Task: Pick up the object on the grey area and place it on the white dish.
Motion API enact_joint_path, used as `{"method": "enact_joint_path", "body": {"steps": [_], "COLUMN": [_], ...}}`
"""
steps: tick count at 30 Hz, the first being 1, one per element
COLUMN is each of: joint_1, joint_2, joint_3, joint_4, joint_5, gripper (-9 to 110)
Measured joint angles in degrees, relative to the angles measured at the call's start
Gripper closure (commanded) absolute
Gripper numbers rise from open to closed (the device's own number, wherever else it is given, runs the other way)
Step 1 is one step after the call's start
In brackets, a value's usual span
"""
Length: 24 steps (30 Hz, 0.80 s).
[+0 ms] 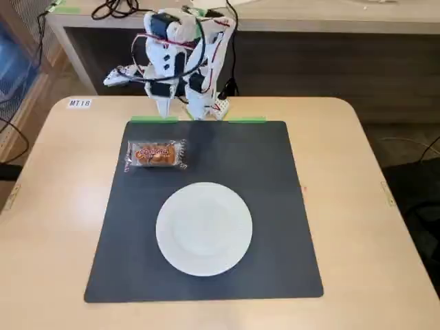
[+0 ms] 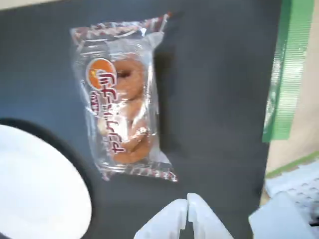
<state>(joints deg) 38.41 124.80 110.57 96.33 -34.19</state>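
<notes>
Snack cake (image 1: 156,155): laid on the grey mat (image 1: 275,206) toward the counter's (image 1: 357,206) far-left corner.
Plate (image 1: 204,229): seen mid-mat.
Tool (image 2: 188,208): tips pressed together, nothing held.

green tape strips (image 1: 152,119) at mat's far edge, small label (image 1: 80,103), black cables (image 1: 113,9)

A light beige table (image 1: 357,206) with rounded corners fills the fixed view. Behind it runs a pale desk (image 1: 309,20) with dark cables (image 1: 117,8) on top; right of the table, grey floor (image 1: 405,148)
</notes>
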Motion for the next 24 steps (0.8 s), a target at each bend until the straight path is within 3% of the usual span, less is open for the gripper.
{"method": "enact_joint_path", "body": {"steps": [3, 7, 11, 24], "joint_1": [-0.79, -2.55, -1.76, 0.44], "joint_2": [-5.54, -11.95, -13.36, -21.36], "joint_3": [-1.58, -3.43, -3.69, -4.31], "joint_4": [-0.09, -1.58, -3.08, -5.89], "joint_5": [-1.41, -2.9, -3.87, -2.02], "gripper": [101, 74, 60, 52]}}
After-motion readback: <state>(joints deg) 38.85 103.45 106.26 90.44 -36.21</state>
